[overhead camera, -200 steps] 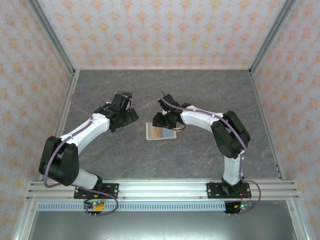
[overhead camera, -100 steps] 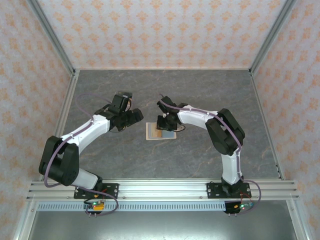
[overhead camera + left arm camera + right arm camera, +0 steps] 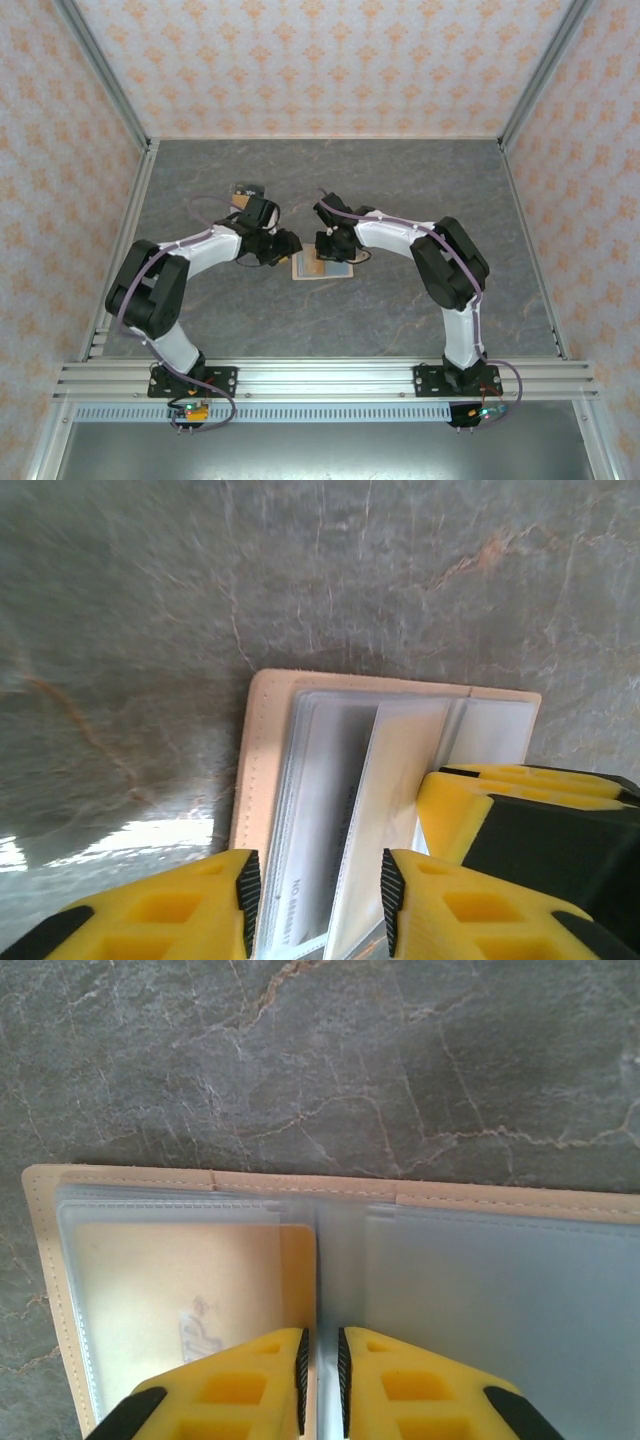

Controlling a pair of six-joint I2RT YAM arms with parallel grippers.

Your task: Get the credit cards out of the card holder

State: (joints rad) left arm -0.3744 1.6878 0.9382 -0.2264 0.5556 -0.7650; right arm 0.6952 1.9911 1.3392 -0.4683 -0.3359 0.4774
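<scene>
From above, the holder (image 3: 322,266) lies open mid-table, long axis left-right. At the left wrist, the left gripper (image 3: 318,892) stands apart, astride a raised clear leaf (image 3: 395,780). At the right wrist, the right gripper (image 3: 320,1370) is nearly together, over the holder's spine, with the tan card (image 3: 190,1280) pocketed just left.

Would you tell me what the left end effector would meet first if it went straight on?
The left end effector would likely meet the open card holder first; depth is unclear.
</scene>
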